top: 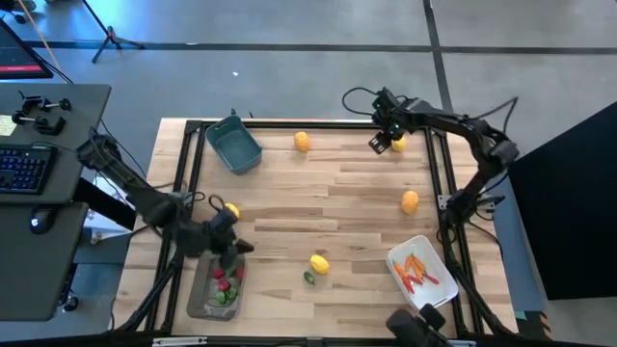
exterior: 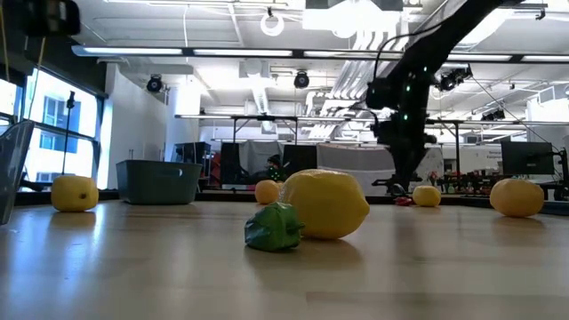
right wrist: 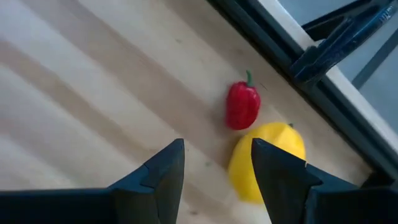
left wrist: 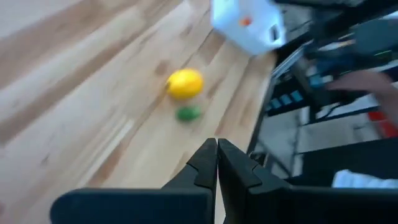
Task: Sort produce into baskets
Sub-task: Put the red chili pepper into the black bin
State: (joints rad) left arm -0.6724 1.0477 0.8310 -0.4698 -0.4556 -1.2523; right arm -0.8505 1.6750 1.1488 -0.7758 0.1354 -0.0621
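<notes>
Wooden planks fill the table (top: 328,183), and the produce lies scattered across it; the right gripper (right wrist: 214,171) hangs at the upper right of the high view, fingers apart at a narrow spread and gripping nothing, over a red pepper (right wrist: 242,104) that touches a yellow lemon (right wrist: 267,160) close to the table's dark edge rail; down at the lower left, the left gripper (left wrist: 217,163) sits above the shallow grey tray (top: 200,297), fingers pressed together with nothing between them; that tray already carries red and green pieces (top: 225,281); just above the left gripper lies another lemon (top: 230,210); the blue-grey tub (top: 233,145) stands tilted at the upper left of the table, with an orange fruit just to its right; a further orange fruit rests at centre right; at lower centre a lemon (top: 319,263) sits beside a small green piece (top: 309,278), the pair looming large in the low view; the white tub (top: 442,284), lower right, holds thin orange sticks (top: 415,273).
</notes>
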